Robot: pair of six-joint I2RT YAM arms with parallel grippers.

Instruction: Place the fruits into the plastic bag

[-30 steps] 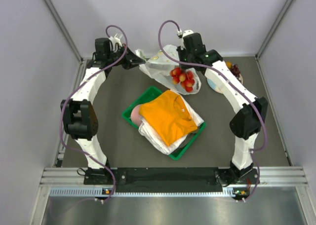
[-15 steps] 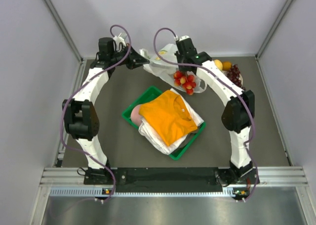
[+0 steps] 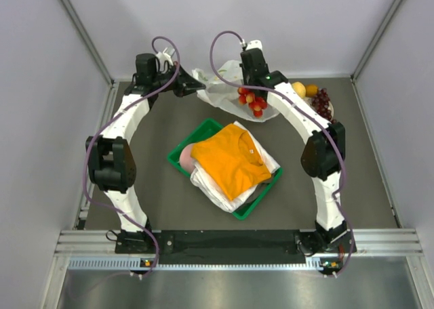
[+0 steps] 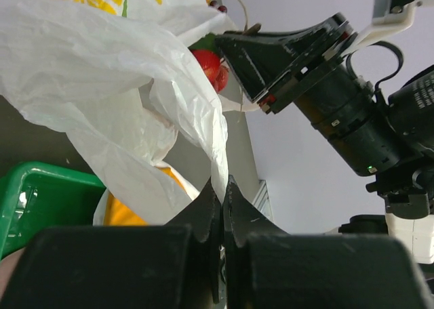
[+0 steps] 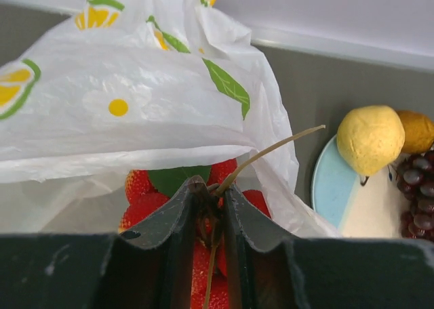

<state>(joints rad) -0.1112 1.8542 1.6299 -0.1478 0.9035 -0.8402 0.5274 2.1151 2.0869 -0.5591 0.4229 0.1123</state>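
The left gripper (image 4: 222,190) pinches the plastic bag (image 4: 95,65) by its edge; the right gripper (image 5: 207,197) clasps the strawberries (image 5: 137,185) (by their stem) at the bag's mouth.

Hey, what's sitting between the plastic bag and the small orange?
The yellow pear lies between the plastic bag and the small orange; the right wrist view shows it most clearly.
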